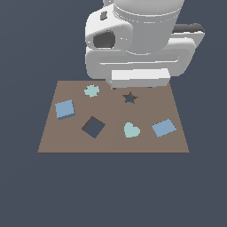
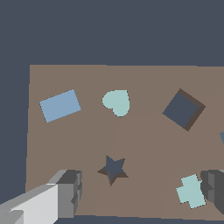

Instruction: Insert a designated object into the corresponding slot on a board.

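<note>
Jaws apart and empty, high over the flat brown board (image 1: 113, 144). Thick light-blue square block (image 1: 64, 109) resting near the exterior view's left edge, apart from the dark navy diamond-turned slot (image 1: 93, 127). Risks: grabbing the flat blue tile (image 1: 163, 128) instead; jamming through mismatched rotation.

No legible text, labels, brand marks, numbers or signs in either view. The board (image 1: 113, 144) surface is plain brown, its pieces unmarked. The robot arm (image 1: 137, 40) housing is plain white and grey, no lettering visible.
</note>
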Controlling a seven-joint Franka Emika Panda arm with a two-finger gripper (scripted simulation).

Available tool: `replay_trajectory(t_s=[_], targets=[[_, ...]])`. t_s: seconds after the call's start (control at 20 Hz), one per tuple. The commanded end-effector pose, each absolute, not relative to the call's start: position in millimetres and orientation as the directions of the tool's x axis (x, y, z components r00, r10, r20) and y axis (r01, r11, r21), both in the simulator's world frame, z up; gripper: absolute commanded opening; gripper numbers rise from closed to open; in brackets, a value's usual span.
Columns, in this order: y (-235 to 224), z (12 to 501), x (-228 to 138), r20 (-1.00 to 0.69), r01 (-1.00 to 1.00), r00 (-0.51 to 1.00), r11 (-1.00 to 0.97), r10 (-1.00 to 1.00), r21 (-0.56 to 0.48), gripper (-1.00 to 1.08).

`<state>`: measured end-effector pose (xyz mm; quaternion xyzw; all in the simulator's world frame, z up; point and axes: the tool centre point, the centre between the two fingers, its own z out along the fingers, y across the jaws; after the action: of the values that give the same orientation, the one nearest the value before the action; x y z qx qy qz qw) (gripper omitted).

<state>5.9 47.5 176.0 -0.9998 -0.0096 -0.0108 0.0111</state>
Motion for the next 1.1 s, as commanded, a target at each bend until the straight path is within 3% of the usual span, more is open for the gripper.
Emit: replay_trajectory(t_s=[0.0,0.55,1.05], targets=[[48,176,6,0.022,0.019,1.0,-1.0,0.019,-0.022,1.0],[21,160,0,0.019,0.057,0.998,-0.998,0.057,-0.019,1.0],[-51,120,-9,0.013,0.157,0.988,-0.988,0.157,-0.012,1.0]])
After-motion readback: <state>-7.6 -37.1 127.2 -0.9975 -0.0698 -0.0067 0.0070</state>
